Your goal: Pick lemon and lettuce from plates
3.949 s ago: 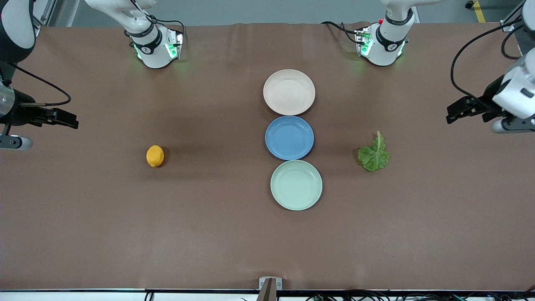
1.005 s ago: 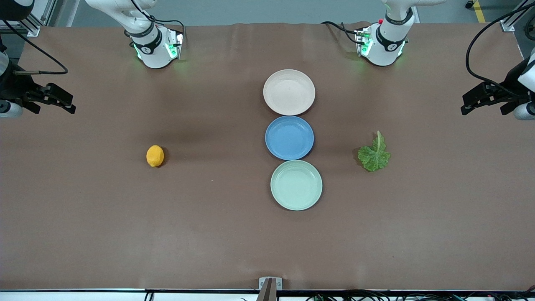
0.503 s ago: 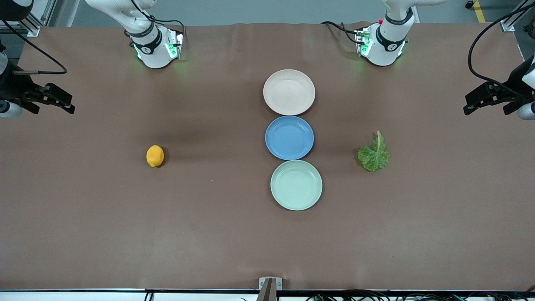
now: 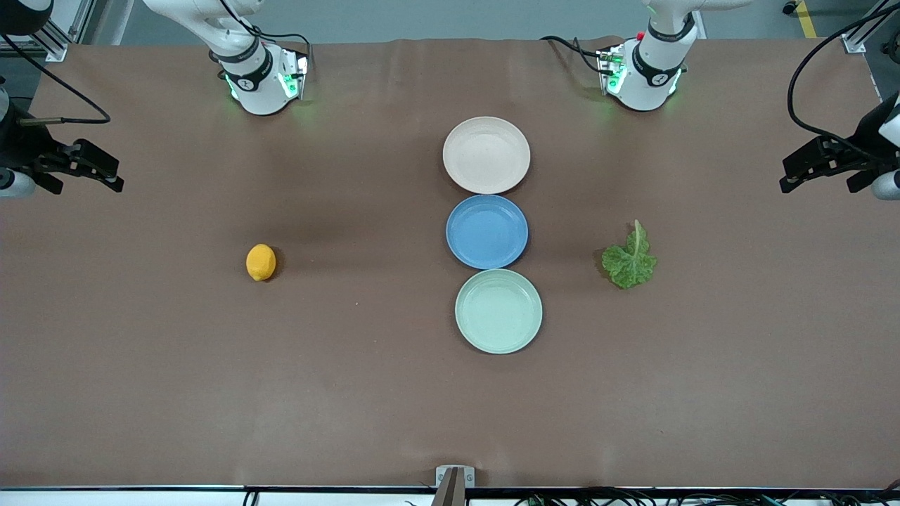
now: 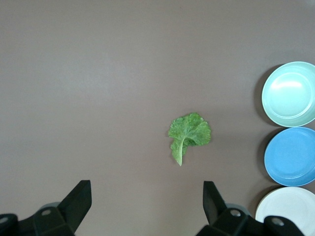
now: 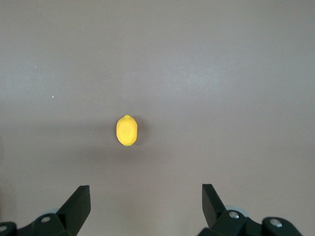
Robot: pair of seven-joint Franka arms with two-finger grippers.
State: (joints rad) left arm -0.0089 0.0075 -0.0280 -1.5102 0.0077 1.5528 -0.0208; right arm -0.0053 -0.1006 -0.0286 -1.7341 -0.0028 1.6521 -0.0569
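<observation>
My left gripper [image 4: 819, 165] hangs in the air over the table [image 4: 140, 386] at the left arm's end, fingers spread wide apart and holding nothing. My right gripper [image 4: 88, 169] hangs over the table at the right arm's end, fingers likewise wide apart and empty. Reference landmark: the blue plate [image 4: 486, 231], at the middle of a row of three plates. The pinkish-cream plate [image 4: 486, 154] sits just beside the blue plate, farther from the front camera; the mint green plate [image 4: 498, 310] sits just beside it, nearer to the front camera. All three plates carry nothing. The lemon [image 4: 261, 262] lies on the bare table, well apart from the blue plate toward the right arm's end and slightly nearer to the front camera. The lettuce [image 4: 630, 258] lies flat on the bare table, apart from the blue plate toward the left arm's end, its pale stalk pointing away from the front camera. Neither gripper touches either item.
</observation>
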